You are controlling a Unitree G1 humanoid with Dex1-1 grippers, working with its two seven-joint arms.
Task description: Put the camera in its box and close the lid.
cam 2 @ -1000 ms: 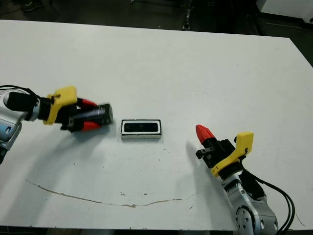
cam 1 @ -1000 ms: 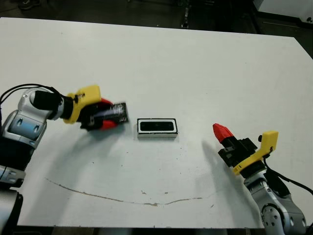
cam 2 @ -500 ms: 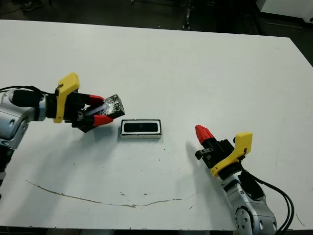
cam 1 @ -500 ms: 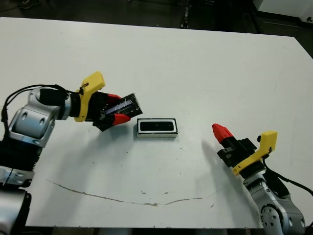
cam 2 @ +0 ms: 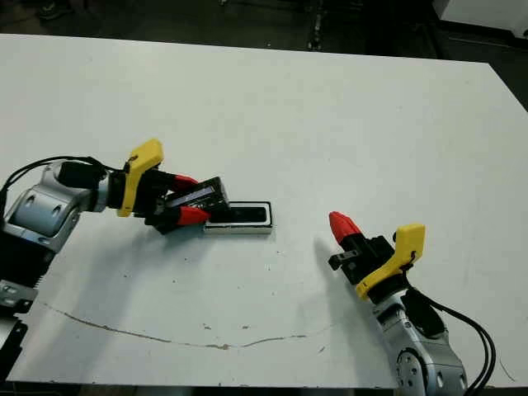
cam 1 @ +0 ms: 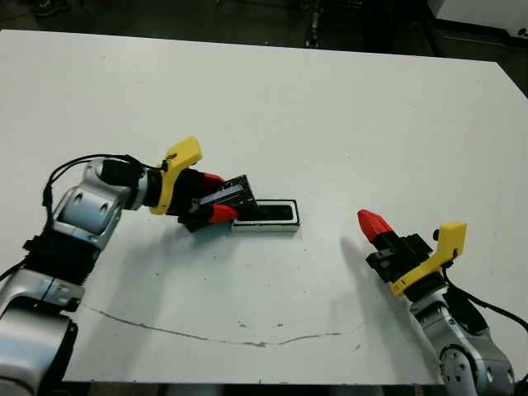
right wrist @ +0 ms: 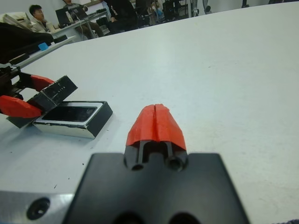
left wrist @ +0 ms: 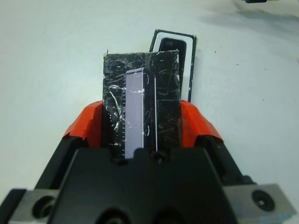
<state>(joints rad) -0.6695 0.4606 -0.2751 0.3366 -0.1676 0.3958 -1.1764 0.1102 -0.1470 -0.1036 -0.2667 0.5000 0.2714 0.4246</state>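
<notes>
Lid (cam 1: 230, 195) sits pinched between the jaws of the left gripper (cam 1: 216, 200), its speckled face and pale strip turned up toward the wrist camera, its far edge overhanging the near end of the box (cam 1: 266, 216). The box lies flat on the white counter (cam 1: 330, 115), and the camera (cam 1: 270, 213) already rests inside it, a dark bar framed by the white lining. The lid is carried at a tilt and reaches only the box's left end, so most of the tray is uncovered. The risk I see is in the seating: if the lid comes down canted or off-centre, one edge may catch the thin black rim and push the light box along the counter rather than slide over it, since nothing steadies the box. A release made too early could leave the lid propped on one end. The right gripper (cam 1: 374, 223) rests well away from the box on its opposite side, jaws pressed together and empty, too far off to brace anything.
</notes>
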